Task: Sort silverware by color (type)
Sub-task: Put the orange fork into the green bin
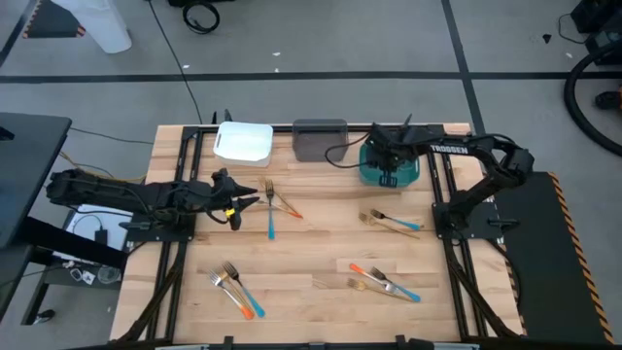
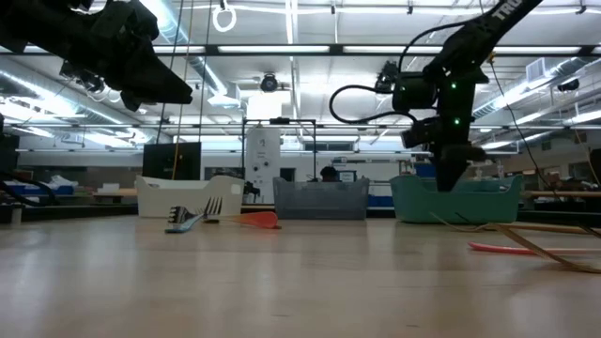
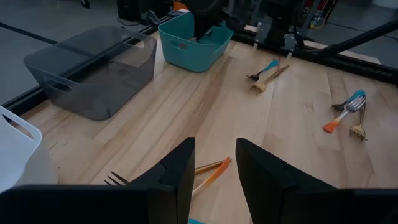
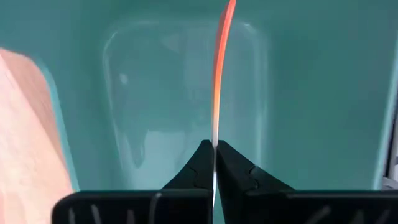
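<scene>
Inside the teal bin (image 4: 298, 93), the right gripper (image 4: 215, 163) clenched on an orange-handled fork (image 4: 219, 74); left gripper (image 3: 214, 171) released.

We record a light wooden table (image 1: 321, 243). Along its far edge stand a white bin (image 1: 243, 142), a grey bin (image 1: 319, 139) and a teal bin (image 1: 410, 174). Forks lie in four groups on the bare wood: centre-left (image 1: 273, 206), right (image 1: 394, 222), near-left (image 1: 236, 289) and near-right (image 1: 384, 283).

Three bins (image 1: 320, 139) in a row behind scattered forks (image 1: 270, 209).
</scene>
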